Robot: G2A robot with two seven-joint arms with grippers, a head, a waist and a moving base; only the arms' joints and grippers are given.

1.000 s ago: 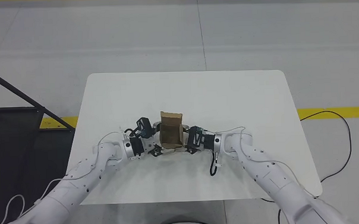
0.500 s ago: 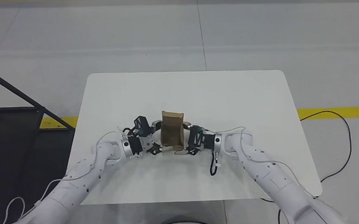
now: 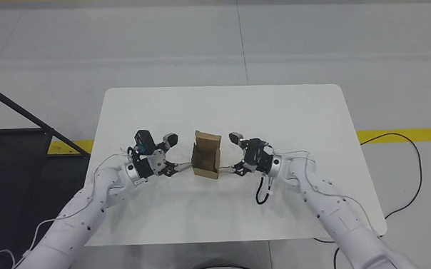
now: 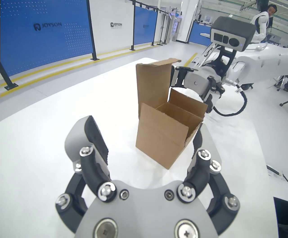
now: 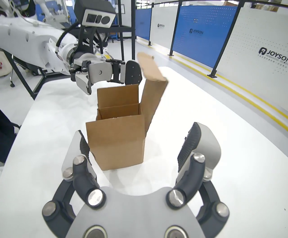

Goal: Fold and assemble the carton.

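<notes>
Left claw [image 4: 144, 125] and right claw [image 5: 137, 129] had both drawn back since 0.5 s earlier, when they were pressed against the carton [image 3: 205, 155]. Both now gaped wide and held nothing, flanking it without contact. The carton stood upright and unsupported mid-worktop [image 3: 286, 118], top open, tall flap raised on its far side.

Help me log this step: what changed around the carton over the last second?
Both arms drew back from the carton, each toward its own side; the left gripper and the right gripper, earlier against its sides, are now open and apart from it. The carton stayed upright at the same spot on the table, flap up.
</notes>
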